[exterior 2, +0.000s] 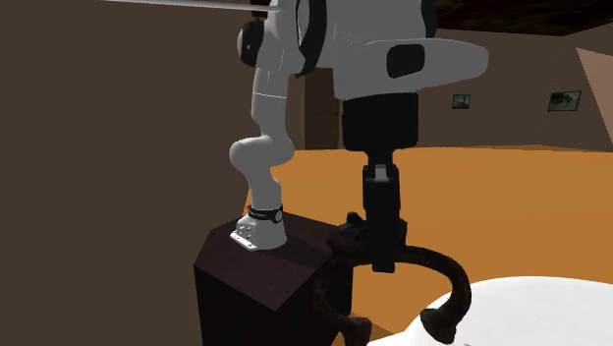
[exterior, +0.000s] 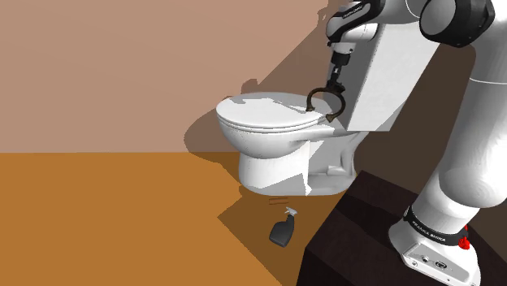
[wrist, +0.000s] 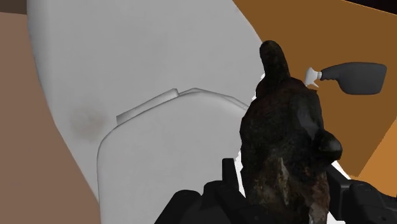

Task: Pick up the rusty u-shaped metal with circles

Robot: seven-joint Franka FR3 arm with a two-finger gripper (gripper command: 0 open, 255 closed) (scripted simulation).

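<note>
We find the gripper (exterior: 333, 91) clamped on the rusty U-shaped metal piece (exterior: 327, 104), its fingers clasping the curved middle. This sits right of centre in the shoulder view, over the rear of the white toilet (exterior: 264, 130), just in front of the tank. The round-ended legs hang toward the lid; we cannot tell whether they clear it. We judge the grasp made and the lift in hand. The next move calls for a straight upward raise, clear of the tank. A spray bottle (exterior: 283, 230) lies on the floor, lower centre.

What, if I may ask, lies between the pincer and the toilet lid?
The dark U-shaped metal, clasped by the pincer, as the shoulder view shows.
</note>
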